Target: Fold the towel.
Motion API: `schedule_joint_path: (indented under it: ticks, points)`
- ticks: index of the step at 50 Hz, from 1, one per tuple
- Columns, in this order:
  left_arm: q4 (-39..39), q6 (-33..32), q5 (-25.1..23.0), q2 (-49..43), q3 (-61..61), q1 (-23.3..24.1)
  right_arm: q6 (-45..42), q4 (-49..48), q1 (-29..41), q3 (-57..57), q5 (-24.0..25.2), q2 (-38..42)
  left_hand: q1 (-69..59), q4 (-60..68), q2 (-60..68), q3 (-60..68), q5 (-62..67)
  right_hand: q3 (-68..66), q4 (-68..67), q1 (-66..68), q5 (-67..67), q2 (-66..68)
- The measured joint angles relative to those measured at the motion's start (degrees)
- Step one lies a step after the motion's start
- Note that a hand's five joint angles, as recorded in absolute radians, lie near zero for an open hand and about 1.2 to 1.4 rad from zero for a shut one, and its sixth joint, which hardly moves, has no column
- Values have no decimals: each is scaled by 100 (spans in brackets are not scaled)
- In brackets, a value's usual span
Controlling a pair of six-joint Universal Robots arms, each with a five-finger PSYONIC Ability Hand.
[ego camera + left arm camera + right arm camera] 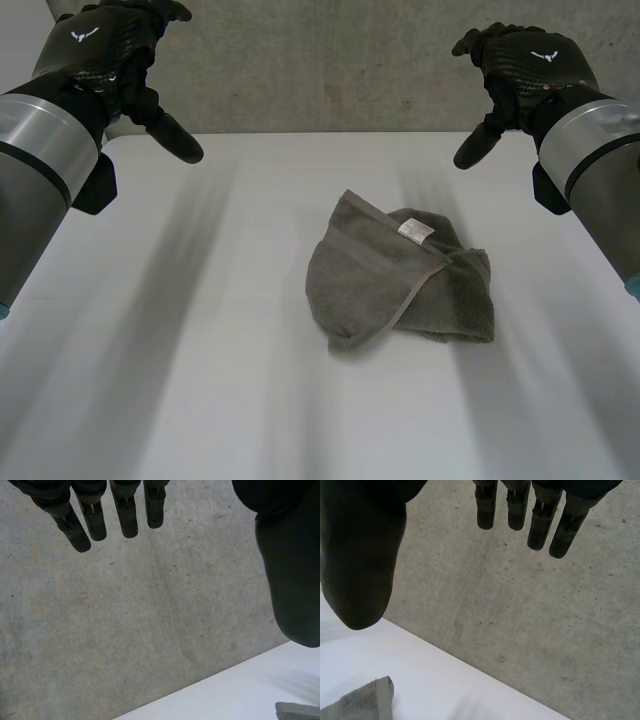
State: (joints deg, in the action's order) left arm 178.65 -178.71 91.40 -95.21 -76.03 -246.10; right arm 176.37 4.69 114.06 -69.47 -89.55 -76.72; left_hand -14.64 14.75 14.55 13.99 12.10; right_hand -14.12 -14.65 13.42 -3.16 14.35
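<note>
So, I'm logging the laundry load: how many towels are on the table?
1: a crumpled grey towel near the middle of the white table. Its folds could hide another.

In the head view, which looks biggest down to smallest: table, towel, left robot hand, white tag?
1. table
2. towel and left robot hand: about alike; the hand sits nearer the camera, so unranked
3. white tag

White table [180, 380], crumpled grey towel [400, 285] lying near its middle, small white label facing up
</note>
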Motion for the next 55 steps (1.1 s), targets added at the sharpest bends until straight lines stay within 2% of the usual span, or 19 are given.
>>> schedule_joint_path:
  ticks: [12,21,27,34,41,49,52,54,55]
  points:
    - [-101,-340,25,-178,29,56,-229,5,13,38,-381,149,0,0,0,0,0,0,0,0,0,0]
    - [-27,-504,-39,-462,40,365,-527,48,9,75,-217,281,1,0,0,0,-1,0,0,0,0,0]
    - [133,-514,-85,-1303,345,958,-1466,226,-46,46,168,677,1,0,0,-13,0,0,0,0,0,0]
    - [133,-728,-269,-2501,821,1477,-2275,452,-182,-27,304,1329,1,0,0,-24,-2,0,0,0,0,0]
    - [127,-1167,-546,-3426,1116,1732,-2436,604,-369,-32,348,2029,1,0,0,-24,2,0,0,0,0,0]
    - [148,-1415,-619,-3984,1211,1873,-2407,637,-423,-84,367,2508,-38,43,68,102,344,-63,-53,116,-118,58]
    - [144,-1463,-599,-4096,1210,1886,-2398,628,-423,-145,379,2566,-1026,997,989,1063,1276,-625,-590,728,-809,538]
    - [134,-1479,-583,-4147,1202,1894,-2396,621,-423,-178,384,2577,-1895,1931,1881,1970,2157,-1491,-1388,1631,-1622,1450]
    - [128,-1485,-572,-4169,1193,1900,-2394,615,-422,-202,386,2577,-2726,2779,2696,2808,2849,-2595,-2591,2840,-2794,2732]
